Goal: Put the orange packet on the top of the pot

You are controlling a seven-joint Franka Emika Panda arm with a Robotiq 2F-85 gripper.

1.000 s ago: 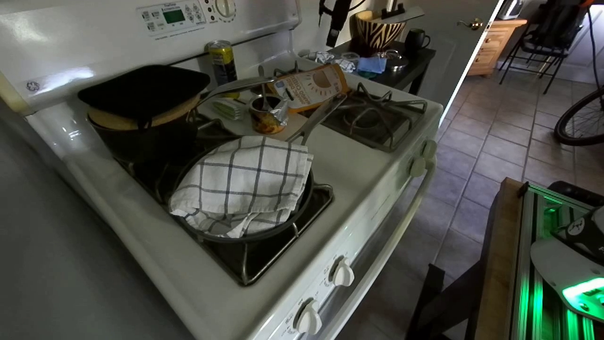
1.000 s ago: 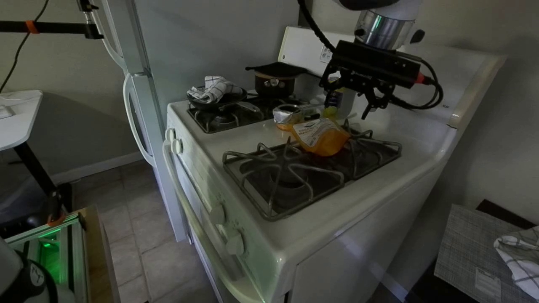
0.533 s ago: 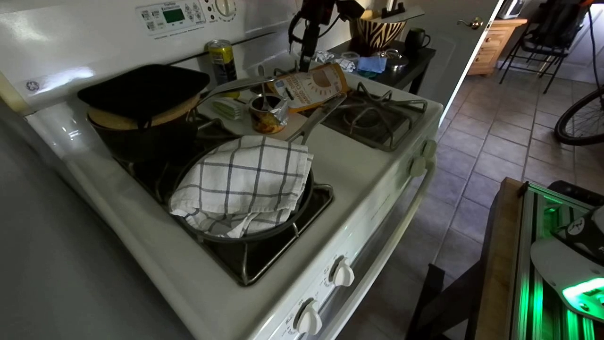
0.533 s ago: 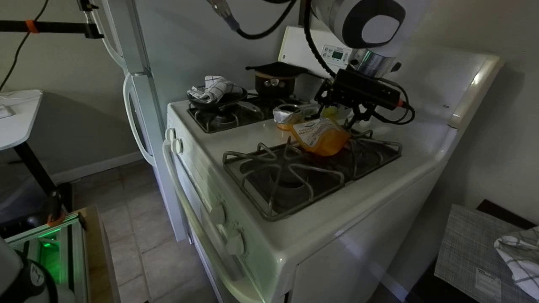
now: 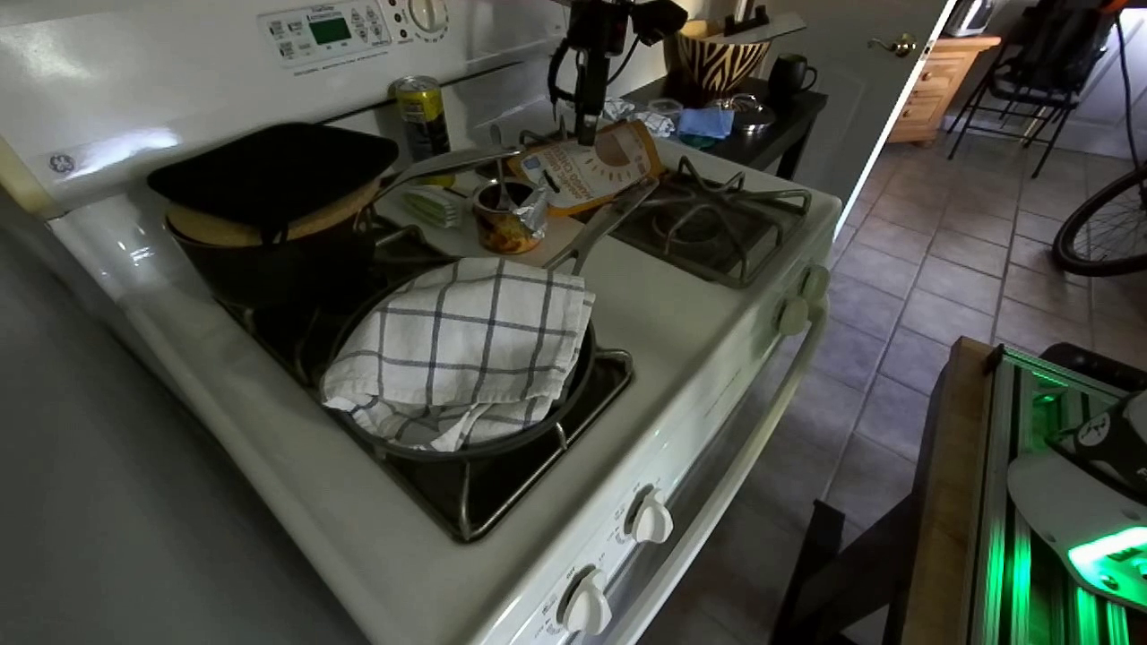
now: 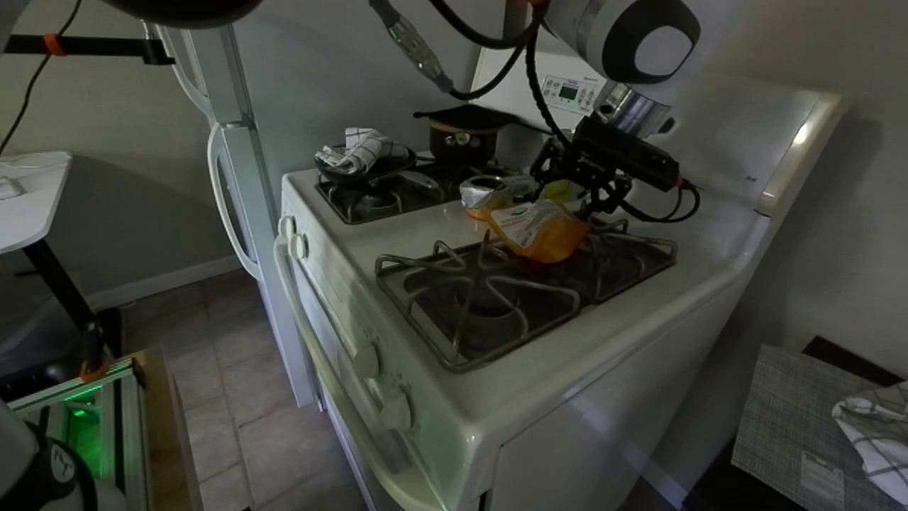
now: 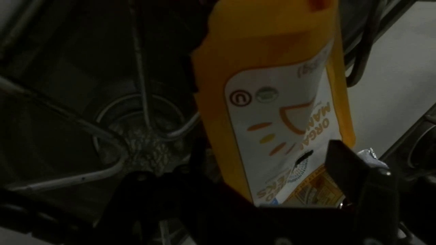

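The orange packet (image 5: 596,166) with its pale printed label leans on the back of the stove's burner grate; it also shows in an exterior view (image 6: 543,234) and large in the wrist view (image 7: 269,112). Its label is creased. My gripper (image 6: 560,204) is down at the packet's upper end. In the wrist view the gripper (image 7: 267,149) is open, its fingers apart on either side of the packet. In an exterior view only one dark finger of the gripper (image 5: 587,134) shows clearly. The pot (image 5: 269,179), black on top with a tan side, stands at the stove's far back corner, also visible in an exterior view (image 6: 463,145).
An opened cup (image 5: 506,215) with foil and a spoon stands beside the packet. A tall yellow can (image 5: 421,125) and a green brush (image 5: 432,206) stand behind it. A pan with a checked cloth (image 5: 466,345) and long handle sits in front of the pot. Metal grates (image 6: 482,291) rise around.
The gripper has come down from above the stove to the packet, with its fingers now around the packet's upper end. The packet has shifted and bent slightly.
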